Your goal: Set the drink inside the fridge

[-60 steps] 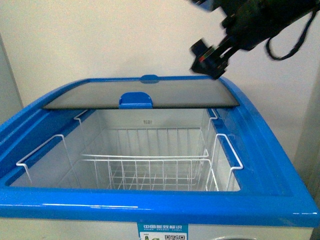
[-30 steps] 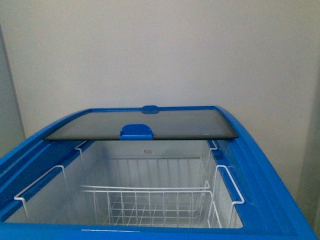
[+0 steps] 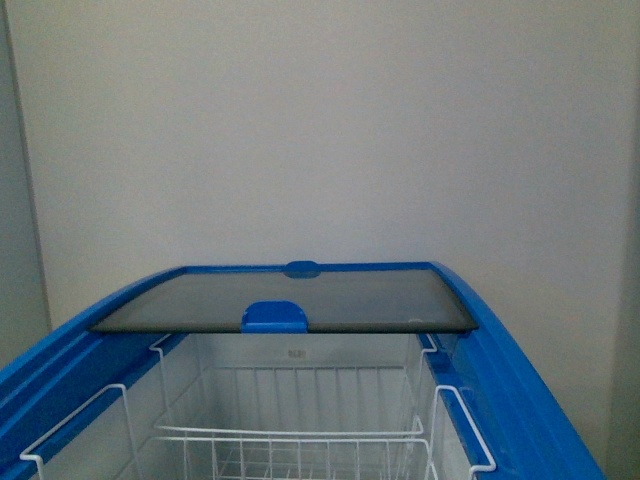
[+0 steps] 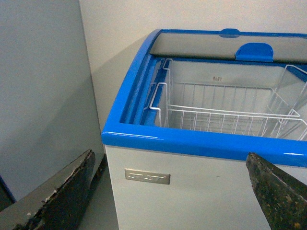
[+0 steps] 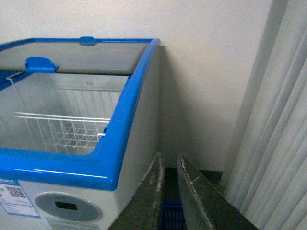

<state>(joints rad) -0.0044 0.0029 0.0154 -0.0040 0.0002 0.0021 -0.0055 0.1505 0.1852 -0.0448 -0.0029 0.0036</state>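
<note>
The fridge (image 3: 520, 400) is a white chest cooler with a blue top rim. Its glass lid (image 3: 350, 300) with a blue handle (image 3: 273, 316) is slid to the back, so the near half is open. A white wire basket (image 3: 290, 440) hangs inside. No drink shows in any view. Neither gripper shows in the front view. My left gripper (image 4: 169, 155) is open and empty in front of the fridge's (image 4: 201, 143) front left corner. My right gripper (image 5: 169, 157) is shut with nothing between its fingers, low beside the fridge's (image 5: 129, 120) right side.
A tall grey cabinet (image 4: 38, 96) stands close on the fridge's left. A pale curtain (image 5: 273, 120) hangs to the right. A blue crate (image 5: 171, 216) sits on the floor under my right gripper. A plain wall is behind the fridge.
The fridge has dropped lower in the front view as the camera rose. The right arm, at the upper right one second ago, has left that view.
</note>
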